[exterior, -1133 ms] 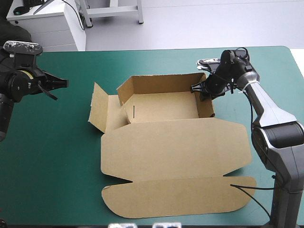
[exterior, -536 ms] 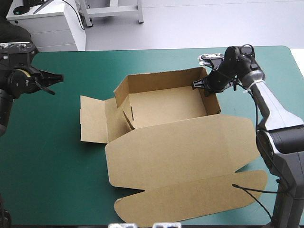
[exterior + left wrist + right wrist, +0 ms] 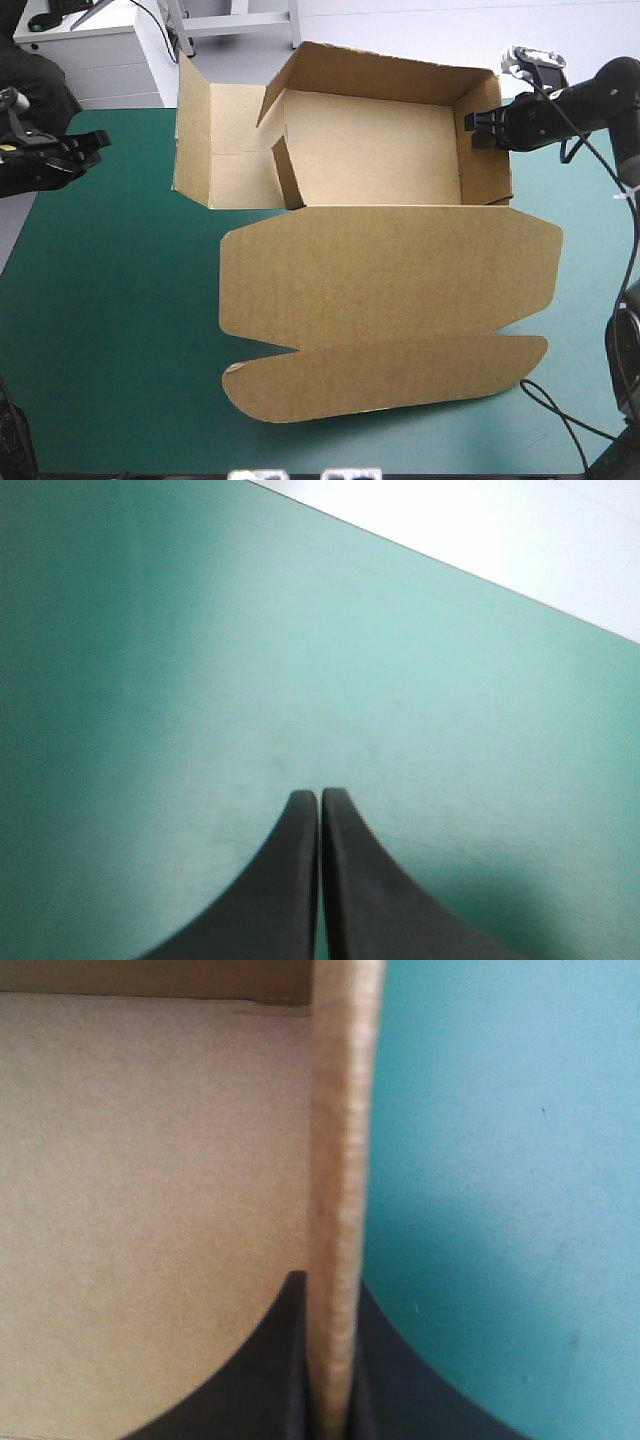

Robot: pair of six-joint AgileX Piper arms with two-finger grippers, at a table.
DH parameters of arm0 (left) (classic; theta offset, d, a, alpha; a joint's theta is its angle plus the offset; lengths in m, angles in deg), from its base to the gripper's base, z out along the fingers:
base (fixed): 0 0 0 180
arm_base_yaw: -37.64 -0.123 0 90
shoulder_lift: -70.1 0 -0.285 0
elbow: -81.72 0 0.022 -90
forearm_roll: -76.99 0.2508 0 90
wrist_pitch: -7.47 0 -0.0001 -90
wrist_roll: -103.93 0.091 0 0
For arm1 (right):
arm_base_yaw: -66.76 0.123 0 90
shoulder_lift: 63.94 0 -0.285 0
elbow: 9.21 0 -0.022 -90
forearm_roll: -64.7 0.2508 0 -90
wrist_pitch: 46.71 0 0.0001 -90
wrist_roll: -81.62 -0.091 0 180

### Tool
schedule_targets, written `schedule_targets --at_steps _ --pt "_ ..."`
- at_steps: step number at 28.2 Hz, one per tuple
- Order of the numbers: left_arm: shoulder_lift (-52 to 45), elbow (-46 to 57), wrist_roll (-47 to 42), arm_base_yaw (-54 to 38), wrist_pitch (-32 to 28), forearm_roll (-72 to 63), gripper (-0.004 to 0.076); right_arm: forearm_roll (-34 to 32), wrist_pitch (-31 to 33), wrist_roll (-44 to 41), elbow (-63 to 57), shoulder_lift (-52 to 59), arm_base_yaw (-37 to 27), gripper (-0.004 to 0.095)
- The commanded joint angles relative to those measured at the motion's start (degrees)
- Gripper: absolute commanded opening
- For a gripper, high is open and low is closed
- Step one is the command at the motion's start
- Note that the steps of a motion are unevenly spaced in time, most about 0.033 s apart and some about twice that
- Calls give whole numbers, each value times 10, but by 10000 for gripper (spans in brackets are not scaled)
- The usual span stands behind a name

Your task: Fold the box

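Box wall on its right side — your right end effector pinches it. Your left end effector, pressed together, hovers well left of it.

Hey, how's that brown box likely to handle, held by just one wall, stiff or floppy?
Probably light: the right gripper holds the box by one wall alone. Likely fairly stiff: that wall looks straight in the pinch. The flat lid may swing at its crease.
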Motion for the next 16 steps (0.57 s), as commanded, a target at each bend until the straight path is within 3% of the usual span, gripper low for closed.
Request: schedule_targets --at_steps 1,7,16 --pt "6 -13 80 4 18 -170 -7 58 -8 9 16 47 -2 -19" --pt "20 -13 150 31 45 -310 -8 85 -10 12 17 53 -2 -19" --pt "20 -13 205 51 149 -443 -8 103 -39 14 17 53 28 -19"
